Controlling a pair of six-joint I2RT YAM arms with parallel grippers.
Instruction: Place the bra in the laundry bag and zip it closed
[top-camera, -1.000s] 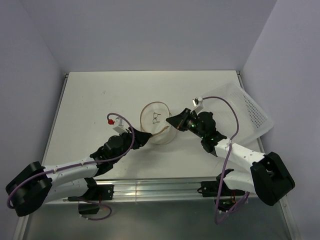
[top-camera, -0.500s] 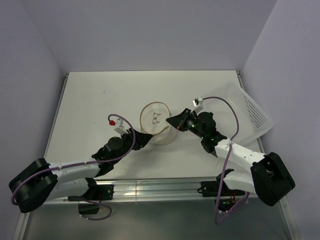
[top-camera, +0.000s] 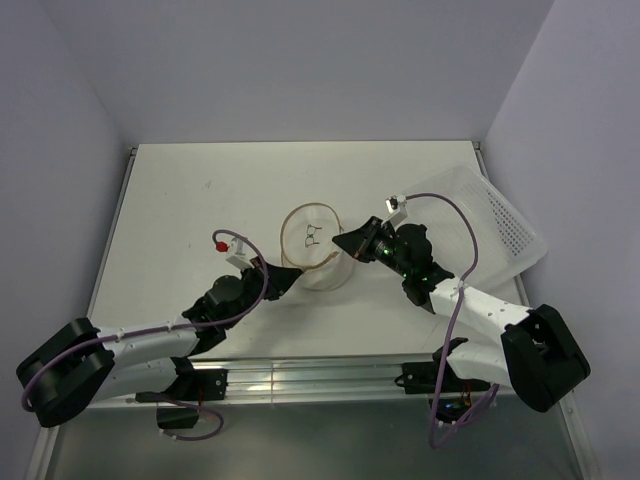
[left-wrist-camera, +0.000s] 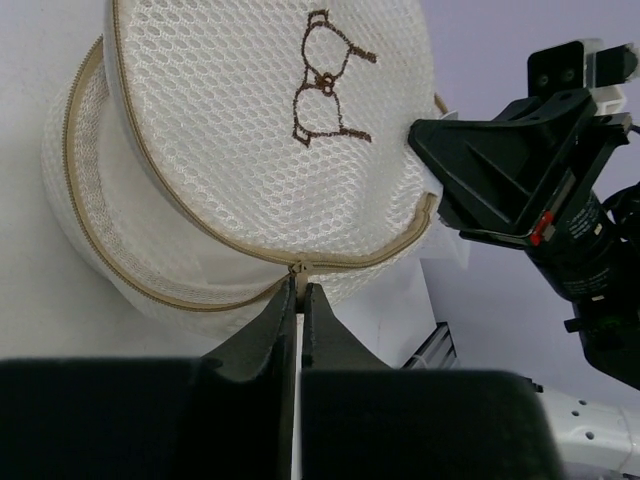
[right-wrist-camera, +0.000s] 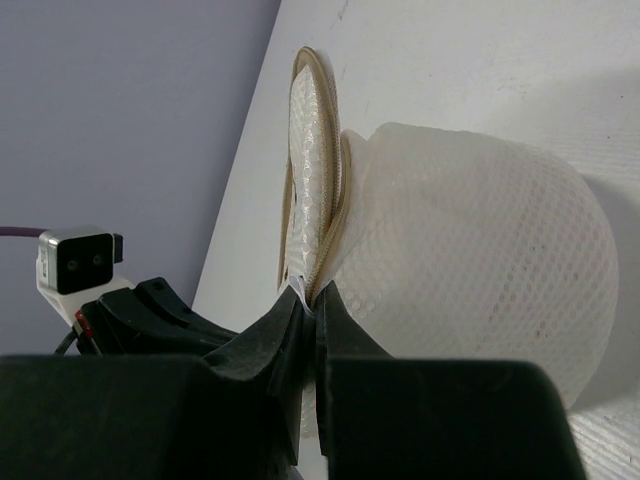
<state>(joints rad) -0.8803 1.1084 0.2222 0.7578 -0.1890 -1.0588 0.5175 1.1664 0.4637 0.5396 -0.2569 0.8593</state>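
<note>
The laundry bag, a round white mesh pouch with tan zip trim, stands tilted at the table's middle. Its lid bears a brown eyeglasses-like mark and sits partly ajar. My left gripper is at the bag's near side, its jaws shut on the zip pull. From the right, my right gripper is shut on the bag's rim, pinching a small white tab beside the zip. In the top view the left gripper and right gripper flank the bag. The bra is hidden.
A white perforated plastic tray lies tilted at the table's right edge, behind the right arm. The metal rail runs along the near edge by the arm bases. Grey walls close in the table on three sides.
The left gripper's jaws have closed onto the zip pull; they stood apart before. The left arm shifted slightly. Bag and right arm stay put.
</note>
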